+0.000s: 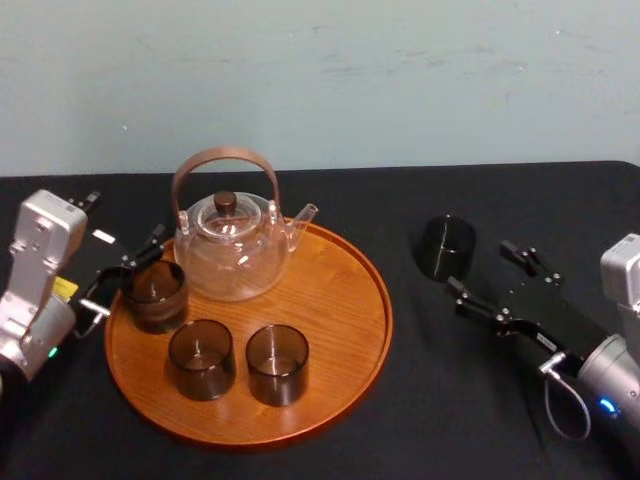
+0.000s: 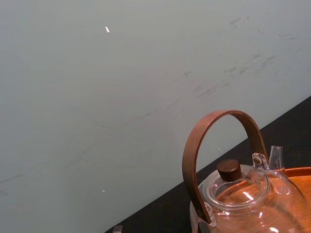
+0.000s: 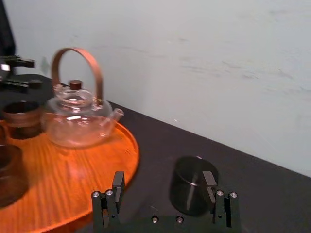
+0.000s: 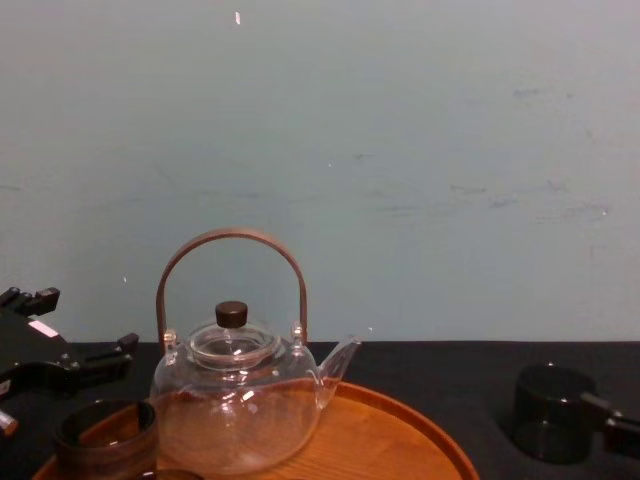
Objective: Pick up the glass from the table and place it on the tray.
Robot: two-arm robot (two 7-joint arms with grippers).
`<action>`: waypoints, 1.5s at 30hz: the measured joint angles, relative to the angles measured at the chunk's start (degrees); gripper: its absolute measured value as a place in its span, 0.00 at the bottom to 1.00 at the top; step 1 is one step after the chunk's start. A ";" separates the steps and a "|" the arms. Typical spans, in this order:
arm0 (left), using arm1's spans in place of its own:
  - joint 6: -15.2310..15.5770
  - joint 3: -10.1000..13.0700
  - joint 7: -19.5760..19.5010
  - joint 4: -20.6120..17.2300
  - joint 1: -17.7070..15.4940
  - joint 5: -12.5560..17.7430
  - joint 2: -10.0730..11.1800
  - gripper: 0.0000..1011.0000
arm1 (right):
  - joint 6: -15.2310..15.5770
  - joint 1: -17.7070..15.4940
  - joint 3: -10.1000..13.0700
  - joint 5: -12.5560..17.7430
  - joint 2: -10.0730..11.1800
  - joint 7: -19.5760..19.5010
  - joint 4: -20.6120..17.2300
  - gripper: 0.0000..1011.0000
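Glass (image 1: 446, 247) is sitting upright on the table (image 1: 480, 200), right of the tray (image 1: 340, 300). Right gripper (image 1: 480, 265) is hovering just nearside of it, jaws wide, gripping nothing. Teapot (image 1: 232, 250) and three tumblers (image 1: 202, 358) are crowding the tray; left gripper (image 1: 125, 275) is idling, jaws spread, at its left edge.

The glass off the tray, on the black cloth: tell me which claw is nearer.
Right. The right claw sits open just short of the glass on the table; the left claw is across the tray, at its left edge.
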 joint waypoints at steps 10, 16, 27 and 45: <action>0.00 0.00 0.00 0.00 0.00 0.00 0.00 0.99 | 1.84 1.96 1.88 0.05 -1.62 0.21 3.58 0.99; 0.00 0.00 0.00 0.00 0.00 0.00 0.00 0.99 | 3.37 4.81 1.53 -0.03 -2.64 0.86 6.72 0.99; 0.00 0.00 0.00 0.00 0.00 0.00 0.00 0.99 | 3.54 10.95 -0.45 -2.06 -4.73 1.86 13.64 0.99; 0.00 0.00 0.00 0.00 0.00 0.00 0.00 0.99 | 2.43 13.71 -0.99 -2.08 -5.87 3.16 17.60 0.99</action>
